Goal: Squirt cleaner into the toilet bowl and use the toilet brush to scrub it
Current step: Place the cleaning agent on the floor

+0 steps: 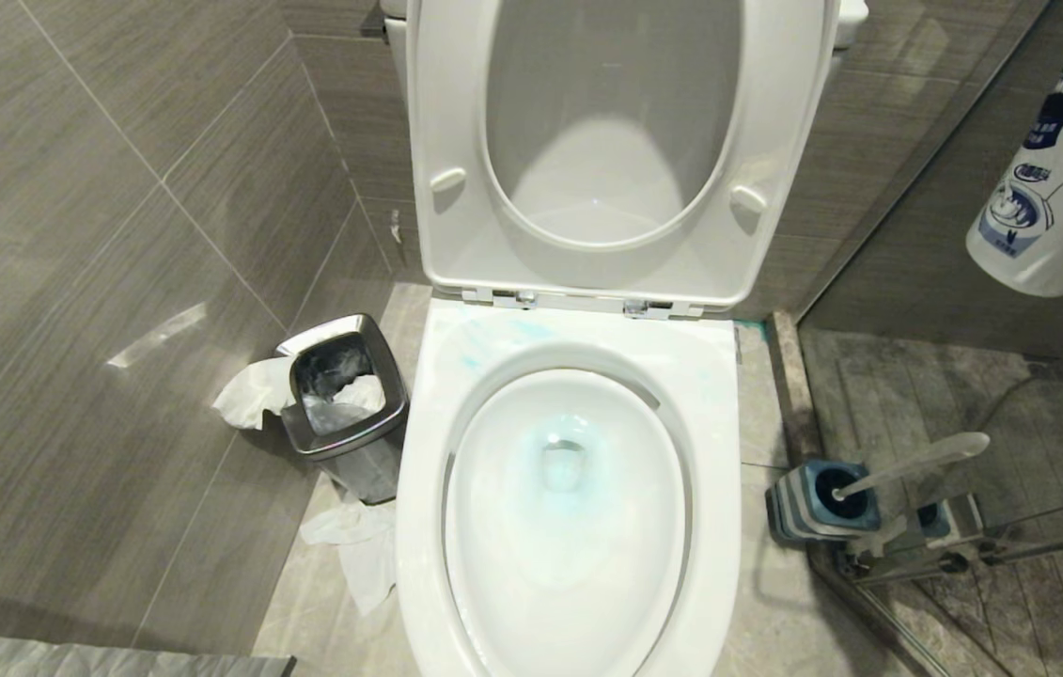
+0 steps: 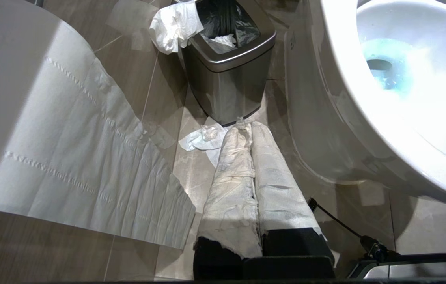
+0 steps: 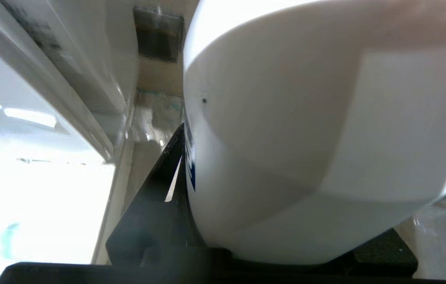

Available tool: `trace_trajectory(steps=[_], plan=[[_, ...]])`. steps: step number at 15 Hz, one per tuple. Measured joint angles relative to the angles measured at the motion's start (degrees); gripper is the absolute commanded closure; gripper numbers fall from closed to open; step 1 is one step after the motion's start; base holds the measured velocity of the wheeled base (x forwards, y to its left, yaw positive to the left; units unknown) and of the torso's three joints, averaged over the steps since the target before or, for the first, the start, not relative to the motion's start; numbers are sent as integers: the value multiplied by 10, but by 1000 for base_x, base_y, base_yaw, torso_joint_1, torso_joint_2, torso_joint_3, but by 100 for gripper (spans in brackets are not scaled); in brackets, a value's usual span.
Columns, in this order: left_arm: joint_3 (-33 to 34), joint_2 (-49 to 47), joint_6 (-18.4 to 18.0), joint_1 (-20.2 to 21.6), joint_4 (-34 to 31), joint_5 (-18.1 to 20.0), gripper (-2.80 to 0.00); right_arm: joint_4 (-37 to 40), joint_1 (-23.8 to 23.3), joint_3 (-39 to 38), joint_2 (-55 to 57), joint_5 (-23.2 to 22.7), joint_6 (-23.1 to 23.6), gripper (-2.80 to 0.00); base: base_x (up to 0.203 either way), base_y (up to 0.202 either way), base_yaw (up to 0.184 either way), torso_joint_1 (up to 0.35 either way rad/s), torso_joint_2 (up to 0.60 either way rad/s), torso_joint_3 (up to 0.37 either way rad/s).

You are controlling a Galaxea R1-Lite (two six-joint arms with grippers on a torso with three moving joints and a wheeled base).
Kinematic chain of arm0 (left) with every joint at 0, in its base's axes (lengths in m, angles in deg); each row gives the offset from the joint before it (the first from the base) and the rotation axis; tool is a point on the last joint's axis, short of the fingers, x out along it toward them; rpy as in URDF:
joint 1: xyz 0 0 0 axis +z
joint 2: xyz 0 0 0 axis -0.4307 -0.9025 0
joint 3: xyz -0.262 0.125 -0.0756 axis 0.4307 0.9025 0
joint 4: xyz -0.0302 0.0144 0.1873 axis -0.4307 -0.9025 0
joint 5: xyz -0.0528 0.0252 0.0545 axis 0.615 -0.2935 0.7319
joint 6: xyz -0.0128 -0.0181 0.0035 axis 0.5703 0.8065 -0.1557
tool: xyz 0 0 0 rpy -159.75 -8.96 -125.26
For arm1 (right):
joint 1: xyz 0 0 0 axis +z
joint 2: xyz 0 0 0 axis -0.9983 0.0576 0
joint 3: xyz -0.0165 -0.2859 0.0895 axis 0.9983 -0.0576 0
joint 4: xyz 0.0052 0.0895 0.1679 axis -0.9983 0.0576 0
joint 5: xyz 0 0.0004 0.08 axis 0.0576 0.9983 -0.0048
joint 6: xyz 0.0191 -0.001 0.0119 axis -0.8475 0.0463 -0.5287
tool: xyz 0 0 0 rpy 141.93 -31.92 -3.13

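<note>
While hanging high and to the right of the toilet bowl (image 1: pixel 710 395), clamps a white labelled bottle (image 1: pixel 1053 197) in the right gripper (image 3: pixel 274 236), jaws set part-way apart around its body. Carries it base down and tilted, clear of the bowl and not over the opening. Cannot see the cap end, off the frame.

Lower, on the left of the bowl and close to its outer wall, keeps the left gripper (image 2: pixel 248 130) parked with its paper-wrapped fingers pressed together, holding nothing and pointing at the steel-rimmed bin (image 1: pixel 343 395).

Judging progress: squirting looks done or nearly so. Shows the cleaner (image 1: pixel 564 470) as a pale turquoise tint around the drain inside the bowl, plus faint blue smears (image 1: pixel 493 343) on the back of the rim below the raised seat. Leaves the bottle to be put down, and all the scrubbing: finds the toilet brush (image 1: pixel 916 465) untouched, head down in its blue-and-grey holder (image 1: pixel 813 512) on the floor just right of the bowl, handle leaning away from it.

Counting: one bottle, one bowl, one brush, one holder, one bin left of the bowl, two crumpled tissue wads (one (image 1: pixel 249 395) draped on the bin, one (image 1: pixel 357 555) on the floor between bin and bowl), two grippers.
</note>
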Motion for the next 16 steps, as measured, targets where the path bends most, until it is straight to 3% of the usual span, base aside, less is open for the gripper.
trace_trajectory(steps=[5,8,16], plan=[[0,0,0,0,0,0,0,113,6,32,2,9,6,0,0,0,0,0,0,0],[0,0,0,0,0,0,0,113,7,35,2,40,16,0,0,0,0,0,0,0],[0,0,0,0,0,0,0,109,5,25,-4,42,54,0,0,0,0,0,0,0]])
